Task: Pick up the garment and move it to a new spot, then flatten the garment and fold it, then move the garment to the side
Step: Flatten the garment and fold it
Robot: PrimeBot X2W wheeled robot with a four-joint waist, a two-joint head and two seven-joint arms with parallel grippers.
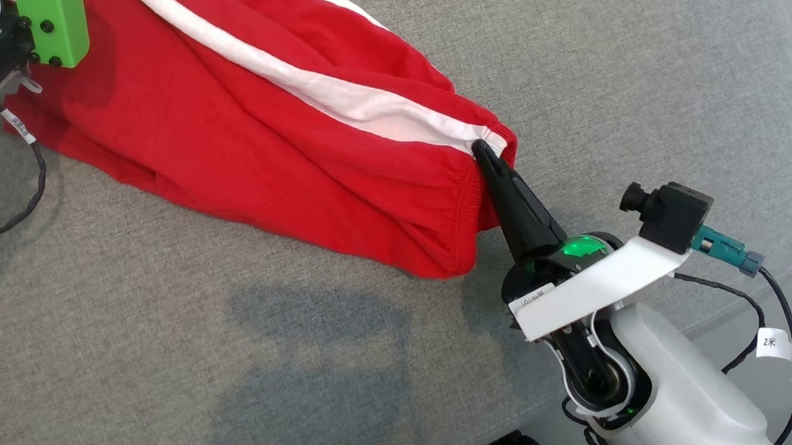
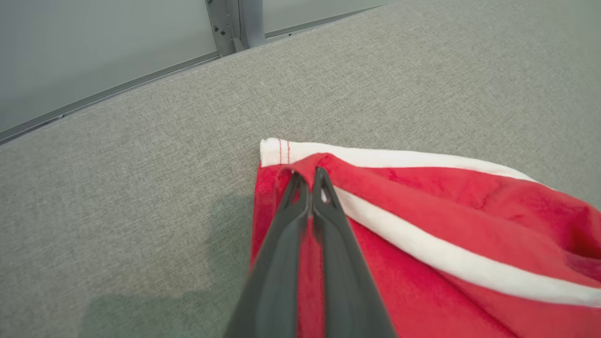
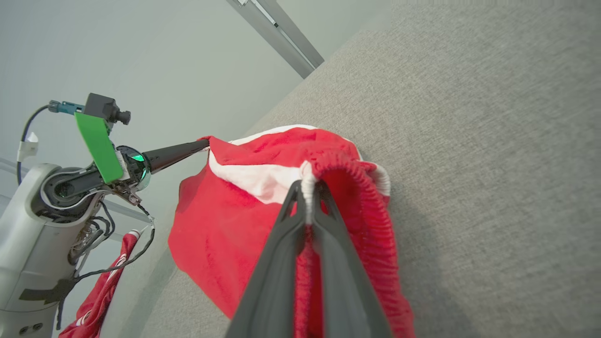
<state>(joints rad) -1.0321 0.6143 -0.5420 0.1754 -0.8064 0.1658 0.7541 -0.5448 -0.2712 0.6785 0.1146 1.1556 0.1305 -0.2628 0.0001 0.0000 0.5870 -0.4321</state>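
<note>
the garment (image 1: 265, 144), red with white stripes, is strung out between both arms on the grey table (image 1: 278, 386), its two ends held at table level and its middle lying flat. the right claw (image 1: 481, 151) is pressed together on the gathered elastic waistband, right where the white stripe meets it, and the right wrist view shows fabric nipped between the tips. the left claw (image 2: 310, 176) is pressed together too, pinching the far hem corner just beneath the white edge trim. so both ends are held, nothing loose. by my reading this is the end of the spread part: the garment is stretched and already laid flat, and no fold has been made. the next move, i'd say, calls for both claws to open and let go. if one arm outruns the other, the thin cloth could slip from a pinch or bunch up.
</note>
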